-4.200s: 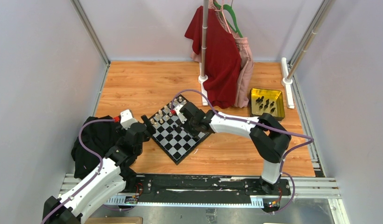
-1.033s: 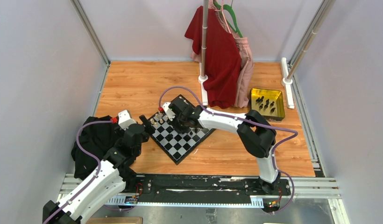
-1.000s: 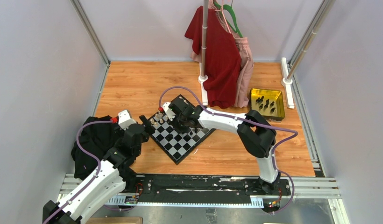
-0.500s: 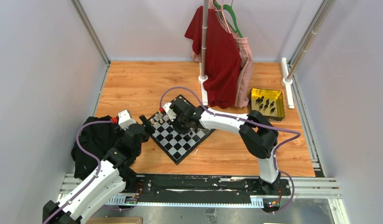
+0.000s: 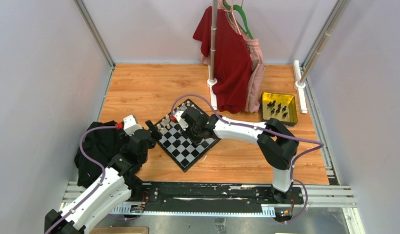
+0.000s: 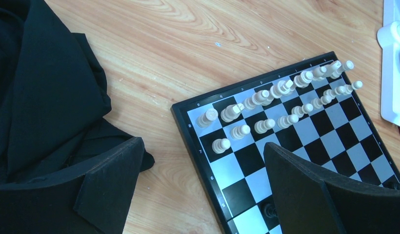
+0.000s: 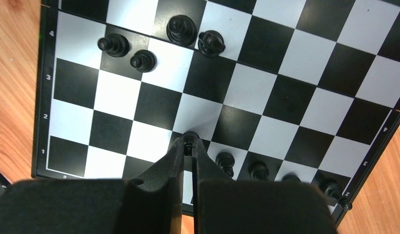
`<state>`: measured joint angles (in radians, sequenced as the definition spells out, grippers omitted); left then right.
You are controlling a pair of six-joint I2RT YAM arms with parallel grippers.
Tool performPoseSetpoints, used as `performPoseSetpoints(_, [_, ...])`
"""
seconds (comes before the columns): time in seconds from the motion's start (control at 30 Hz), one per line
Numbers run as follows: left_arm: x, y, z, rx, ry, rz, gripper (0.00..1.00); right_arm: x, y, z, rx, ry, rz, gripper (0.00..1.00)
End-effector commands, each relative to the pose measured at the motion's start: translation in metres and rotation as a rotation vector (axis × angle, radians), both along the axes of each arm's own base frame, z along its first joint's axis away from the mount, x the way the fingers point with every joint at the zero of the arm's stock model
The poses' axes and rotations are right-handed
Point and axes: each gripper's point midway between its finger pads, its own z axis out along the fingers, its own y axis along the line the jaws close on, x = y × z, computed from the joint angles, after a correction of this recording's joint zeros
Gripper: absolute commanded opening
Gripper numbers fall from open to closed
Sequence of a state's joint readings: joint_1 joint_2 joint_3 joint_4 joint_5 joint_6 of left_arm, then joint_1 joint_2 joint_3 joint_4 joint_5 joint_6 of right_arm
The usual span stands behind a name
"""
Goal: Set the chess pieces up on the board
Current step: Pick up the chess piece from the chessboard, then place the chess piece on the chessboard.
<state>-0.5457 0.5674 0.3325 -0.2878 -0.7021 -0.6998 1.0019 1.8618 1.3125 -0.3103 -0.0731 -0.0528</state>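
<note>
The board (image 5: 188, 151) lies turned like a diamond in the middle of the wooden table. Cream chess pieces (image 6: 266, 97) fill two rows along its far-left side. In the right wrist view, black pieces (image 7: 181, 29) stand loose mid-board and others (image 7: 225, 161) line the edge row. My right gripper (image 7: 190, 141) is shut on a small black piece (image 7: 190, 136) just above a square of that edge row. My left gripper (image 6: 203, 195) hangs open over the board's left rim (image 6: 198, 146), holding nothing. One finger (image 6: 110, 190) is above the wood, the other (image 6: 305, 195) above the squares.
A yellow tray (image 5: 290, 111) with several black pieces sits at the back right. Red and pink garments (image 5: 232, 63) hang from a rack standing behind the board. A black cloth (image 5: 98, 146) lies crumpled at the left, under my left arm.
My right gripper closed tighter on the black piece and shifted a little right and toward the near side of the board. The left arm has stayed still.
</note>
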Motion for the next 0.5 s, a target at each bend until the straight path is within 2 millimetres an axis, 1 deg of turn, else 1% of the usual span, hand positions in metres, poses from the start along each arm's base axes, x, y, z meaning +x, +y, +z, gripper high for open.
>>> performPoseSetpoints(0.0, [0.0001,0.0035,0.0001,0.002,-0.007,0.028,1.00,-0.0105,-0.0112,0.0018,-0.028,-0.004,-0.016,0.00])
performPoseSetpoints(0.17, [-0.0004,0.0031,-0.0015,0.001,-0.003,0.026,1.00,-0.0121,-0.0142,-0.0010,-0.038,-0.002,-0.021,0.00])
performPoseSetpoints(0.47, [-0.0006,0.0019,-0.0045,-0.002,0.002,0.021,1.00,-0.0150,-0.0175,0.0008,-0.041,-0.006,-0.028,0.00])
